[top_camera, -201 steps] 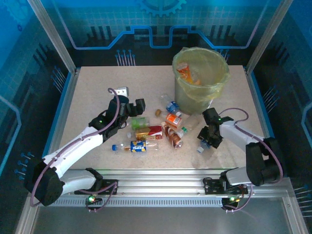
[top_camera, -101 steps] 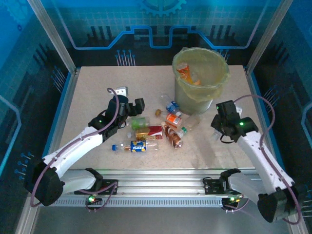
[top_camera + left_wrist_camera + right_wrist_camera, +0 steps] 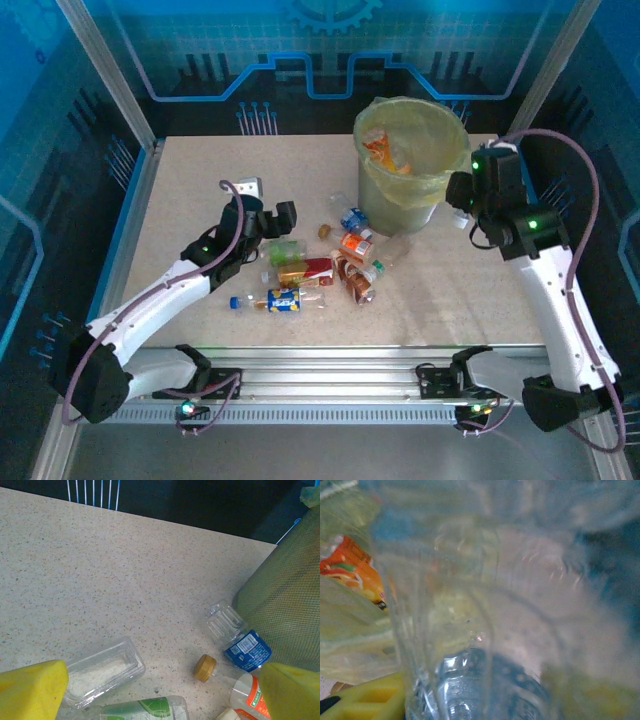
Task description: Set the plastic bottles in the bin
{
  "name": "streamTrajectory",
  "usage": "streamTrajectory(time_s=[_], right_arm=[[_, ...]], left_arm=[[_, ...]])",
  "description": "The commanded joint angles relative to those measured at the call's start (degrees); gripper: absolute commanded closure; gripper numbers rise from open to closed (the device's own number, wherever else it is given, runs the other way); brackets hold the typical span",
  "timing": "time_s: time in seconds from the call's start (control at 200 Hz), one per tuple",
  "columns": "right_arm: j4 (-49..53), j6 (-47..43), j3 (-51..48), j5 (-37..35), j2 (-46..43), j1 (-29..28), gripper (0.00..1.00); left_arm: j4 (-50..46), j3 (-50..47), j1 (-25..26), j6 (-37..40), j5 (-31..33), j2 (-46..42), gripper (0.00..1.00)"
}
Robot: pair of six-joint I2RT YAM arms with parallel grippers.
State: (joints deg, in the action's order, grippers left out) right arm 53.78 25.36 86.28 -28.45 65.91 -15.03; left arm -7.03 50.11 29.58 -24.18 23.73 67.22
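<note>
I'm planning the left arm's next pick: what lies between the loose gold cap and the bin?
In the left wrist view, a clear bottle with a blue label lies between the gold cap and the bin, close beside the bin's wall.

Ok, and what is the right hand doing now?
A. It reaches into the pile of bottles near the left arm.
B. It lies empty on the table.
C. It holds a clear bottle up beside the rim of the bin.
C: in the right wrist view a clear bottle sits between the yellow fingers, and from above the right hand is up next to the bin.
</note>
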Motion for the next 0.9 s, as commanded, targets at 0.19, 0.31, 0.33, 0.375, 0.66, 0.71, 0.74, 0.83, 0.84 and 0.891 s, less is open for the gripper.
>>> streamTrajectory(time_s=[0.19, 0.31, 0.33, 0.375, 0.66, 0.71, 0.74, 0.83, 0.84, 0.891], right_arm=[[-4.02, -10.86, 17.47, 0.59, 12.99, -3.9, 0.61], [-4.07, -13.63, 24.32, 0.63, 19.4, -5.2, 0.61], [-4.08, -14.15, 25.32, 0.61, 20.42, -5.46, 0.61], [-4.12, -15.16, 27.61, 0.52, 22.79, -5.82, 0.61], [-1.34, -20.16, 41.17, 0.82, 38.54, -6.04, 0.59], [-0.59, -20.75, 43.23, 0.72, 40.97, -6.05, 0.59], [-0.18, -21.16, 44.28, 0.8, 42.42, -5.97, 0.59], [0.17, -22.09, 46.65, 1.32, 45.97, -5.57, 0.58], [0.36, -22.06, 46.93, 1.45, 46.39, -5.48, 0.58], [1.54, -22.03, 48.74, 2.08, 48.34, -5.06, 0.58]], left_arm=[[-0.1, -0.2, -0.41, -1.69, 0.65, -2.42, 0.01], [-0.53, -0.25, -0.51, -1.7, 0.79, -2.72, 0.01], [-0.57, -0.25, -0.49, -1.71, 0.88, -2.79, 0.01], [-0.62, -0.34, -0.55, -1.69, 1.04, -3.01, 0.01], [-1.6, -0.84, -0.68, -1.47, 1.89, -4.84, 0.01], [-1.76, -1.02, -0.78, -1.52, 2.03, -5.21, 0.01], [-1.92, -1.04, -0.77, -1.6, 2.18, -5.38, 0.01], [-2.27, -1.33, -0.92, -1.73, 2.54, -6.2, 0.01], [-2.37, -1.37, -0.93, -1.74, 2.62, -6.26, 0.01], [-2.66, -1.48, -0.98, -1.79, 2.88, -6.7, 0.01]])
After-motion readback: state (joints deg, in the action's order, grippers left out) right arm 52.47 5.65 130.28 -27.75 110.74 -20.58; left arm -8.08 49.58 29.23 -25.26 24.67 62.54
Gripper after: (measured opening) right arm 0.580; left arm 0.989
